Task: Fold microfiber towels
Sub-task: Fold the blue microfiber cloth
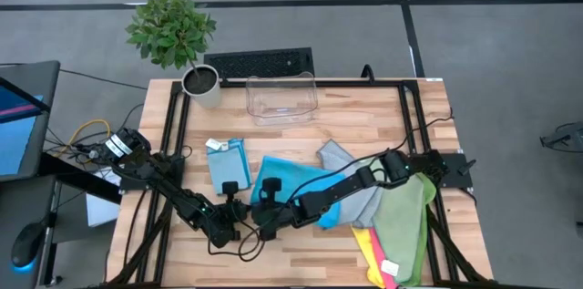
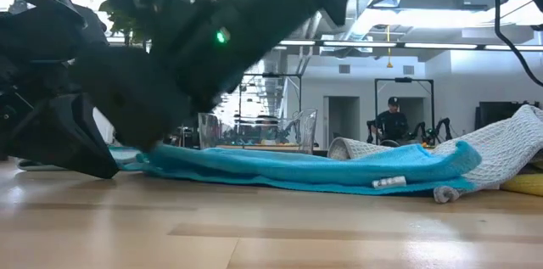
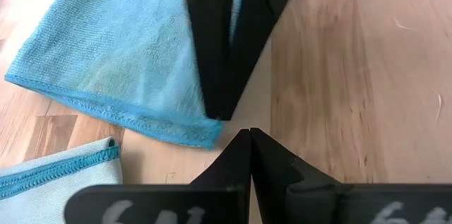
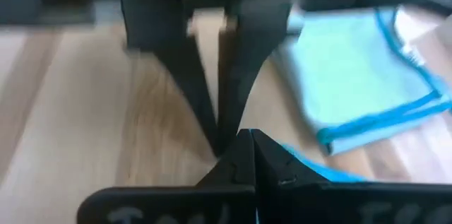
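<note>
A teal towel (image 1: 296, 182) lies spread on the wooden table, its near left corner (image 3: 209, 126) in front of both grippers. My right gripper (image 3: 222, 114) reaches in from the table's right and is shut at that corner. My left gripper (image 3: 251, 133) is shut too, its tips on bare wood just beside the corner. A folded light blue towel (image 1: 228, 163) with a white tag lies flat to the left of the teal one. Grey (image 1: 351, 184), pale green (image 1: 405, 225), yellow and pink (image 1: 373, 252) towels lie heaped at the right. My right gripper pinches the teal towel's near left corner (image 3: 209, 126) between its two shut fingers, right at the hem. The fingers slant down from the table's right. The corner stays low at the tabletop, and the rest of the towel (image 2: 297, 171) lies slack on the wood.
A clear plastic bin (image 1: 281, 98) stands at the far edge, with a potted plant (image 1: 173, 29) to its left and a keyboard (image 1: 260, 61) behind it. Bare wood lies along the near edge, left of the towel heap. A person (image 2: 392, 120) sits in the room beyond.
</note>
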